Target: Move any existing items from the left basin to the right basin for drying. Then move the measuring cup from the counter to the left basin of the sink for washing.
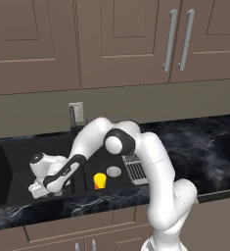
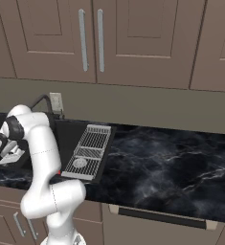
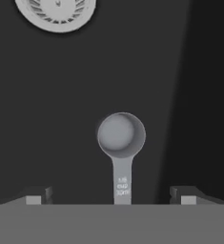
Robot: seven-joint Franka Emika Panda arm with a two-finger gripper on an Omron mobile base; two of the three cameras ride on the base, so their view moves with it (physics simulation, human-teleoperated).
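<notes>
The measuring cup (image 3: 121, 136), a small grey metal scoop with a straight handle, lies flat on the black floor of the left basin (image 3: 61, 95). My gripper (image 3: 111, 198) hovers over it, open, with one fingertip either side of the handle and not touching it. From the left base view, the gripper (image 1: 40, 188) is low inside the left basin (image 1: 18, 166). The yellow cup (image 1: 100, 180) with its orange-red end stands in the right basin (image 1: 111, 183), next to that basin's silver drain (image 1: 113, 171).
The left basin's silver drain (image 3: 56, 12) lies beyond the scoop. A white wire rack (image 2: 87, 150) borders the right basin. A dark faucet (image 1: 72, 117) rises behind the sink by a wall outlet (image 1: 77, 112). Black marble counter (image 2: 171, 167) stretches to the right.
</notes>
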